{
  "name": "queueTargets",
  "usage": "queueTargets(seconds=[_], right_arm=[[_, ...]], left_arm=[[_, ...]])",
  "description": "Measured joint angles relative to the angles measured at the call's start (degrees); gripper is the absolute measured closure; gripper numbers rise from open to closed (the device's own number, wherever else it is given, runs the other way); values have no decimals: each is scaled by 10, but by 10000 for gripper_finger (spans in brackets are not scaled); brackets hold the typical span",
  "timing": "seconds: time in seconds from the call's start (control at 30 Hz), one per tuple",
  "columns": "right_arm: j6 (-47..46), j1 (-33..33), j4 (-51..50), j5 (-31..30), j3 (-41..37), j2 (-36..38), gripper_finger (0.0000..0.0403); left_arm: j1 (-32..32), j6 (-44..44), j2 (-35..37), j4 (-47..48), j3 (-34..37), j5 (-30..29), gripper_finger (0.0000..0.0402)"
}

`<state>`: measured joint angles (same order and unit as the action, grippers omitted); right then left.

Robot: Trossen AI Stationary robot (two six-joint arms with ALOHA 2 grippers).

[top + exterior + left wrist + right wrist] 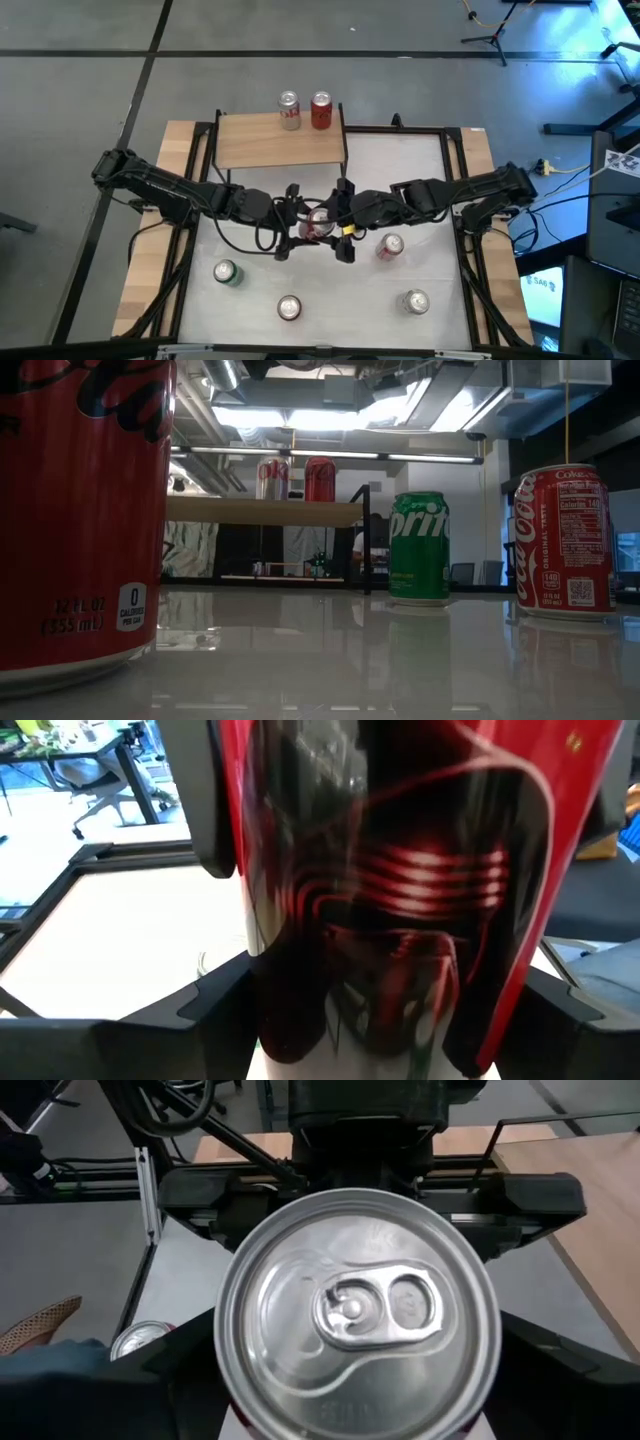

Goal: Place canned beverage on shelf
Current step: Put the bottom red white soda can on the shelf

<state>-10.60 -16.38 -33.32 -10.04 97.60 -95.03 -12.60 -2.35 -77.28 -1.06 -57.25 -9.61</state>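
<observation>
High view: both arms reach in from the table's [440, 170] side edges and meet over its middle, the left gripper [300, 222] and the right gripper [338, 222] on either side of one red-and-dark can [320, 222]. The shelf [280, 142] stands at the far edge toward the left corner, with a silver can [289, 110] and a red can [321, 110] at its far rim. On the white top, a second red can [390, 246] is just beside the right gripper; a green can [227, 272], a red-sided can [289, 307] and a silver-grey can [415, 301] lie along the near edge. Low view: neither gripper shows — only a large red can [85, 510] up close, a Sprite can [419, 547], a Coca-Cola can [563, 540], and the shelf [262, 511] behind with its two cans. Left wrist view: the can [400, 890] fills the gap, the left fingers [215, 800] wide apart and flanking its sides, seemingly touching. Right wrist view: the can's lid [358, 1315] sits between the right fingers [165, 1360], also spread wide — whether they press it I cannot tell.
</observation>
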Motion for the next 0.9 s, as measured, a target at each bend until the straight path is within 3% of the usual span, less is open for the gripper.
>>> queueTargets(seconds=[0.3, 0.6, 0.9], right_arm=[[1, -2, -36, -3, 2, 79, 72], [2, -2, -144, -10, 1, 126, 72], [4, -1, -229, -95, -8, 180, 72]], left_arm=[[15, -2, 1, -30, 1, -6, 117], [66, -5, 5, -51, 1, -1, 117], [165, 28, 25, -75, 1, 4, 117]])
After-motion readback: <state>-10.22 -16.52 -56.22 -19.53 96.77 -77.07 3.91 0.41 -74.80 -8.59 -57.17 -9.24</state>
